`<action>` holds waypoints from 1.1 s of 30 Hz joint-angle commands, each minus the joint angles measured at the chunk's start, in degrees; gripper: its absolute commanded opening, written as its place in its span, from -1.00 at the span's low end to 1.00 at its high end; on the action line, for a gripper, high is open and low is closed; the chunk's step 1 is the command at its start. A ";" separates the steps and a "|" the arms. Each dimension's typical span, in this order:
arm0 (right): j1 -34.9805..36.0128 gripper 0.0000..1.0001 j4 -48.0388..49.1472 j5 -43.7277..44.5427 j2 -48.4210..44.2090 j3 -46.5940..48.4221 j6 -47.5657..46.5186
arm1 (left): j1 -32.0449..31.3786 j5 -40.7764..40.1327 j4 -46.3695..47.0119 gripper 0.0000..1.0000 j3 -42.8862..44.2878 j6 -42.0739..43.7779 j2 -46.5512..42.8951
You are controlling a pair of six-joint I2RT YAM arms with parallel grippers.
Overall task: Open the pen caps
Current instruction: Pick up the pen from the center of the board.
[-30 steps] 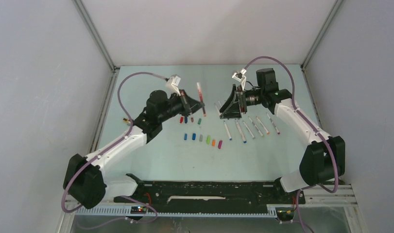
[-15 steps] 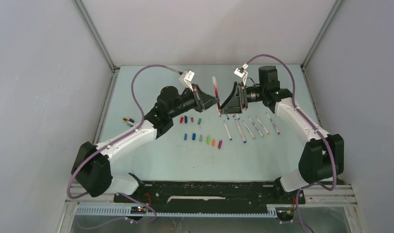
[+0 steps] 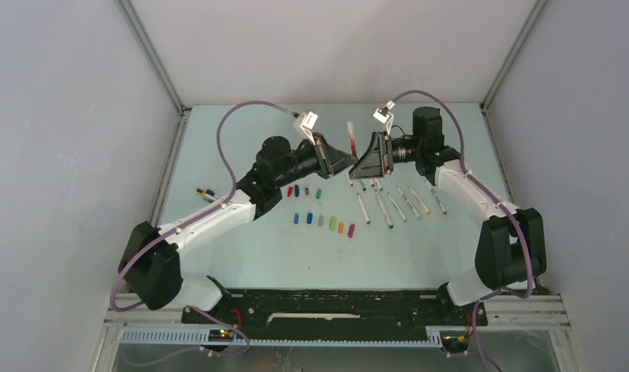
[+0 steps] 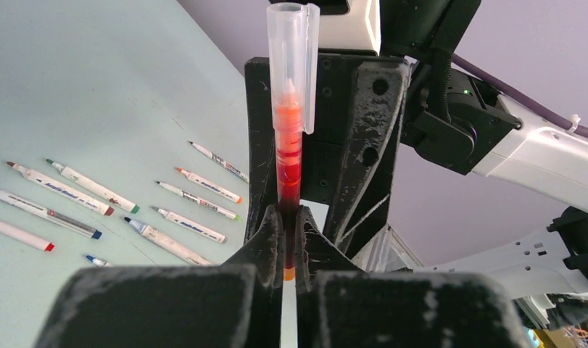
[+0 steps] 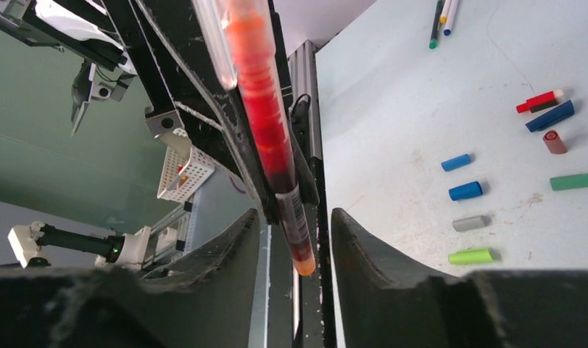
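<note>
pen (image 5: 265,123): top cut off by frame, blurred | lower end showing below left gripper (image 4: 289,216)

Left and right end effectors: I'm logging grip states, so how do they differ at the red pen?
The left end effector is shut on the red pen; the right end effector is open, its fingers either side of that pen with gaps showing. In the top view the left one sits left of the pen, the right one right of it. Both are black and raised above the table.
</note>
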 commanded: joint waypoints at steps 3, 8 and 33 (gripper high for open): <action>-0.15 -0.43 4.00 -1.58 0.07 0.23 2.72 | -0.98 1.44 2.56 -0.99 4.69 -0.25 0.93; -0.10 -1.00 4.26 -1.97 0.43 0.23 2.71 | -1.03 0.24 1.35 -0.80 4.90 -0.04 0.19; 1.18 -1.00 2.75 -11.41 1.77 0.29 -3.12 | 5.44 1.05 7.01 0.75 3.51 -10.17 -3.55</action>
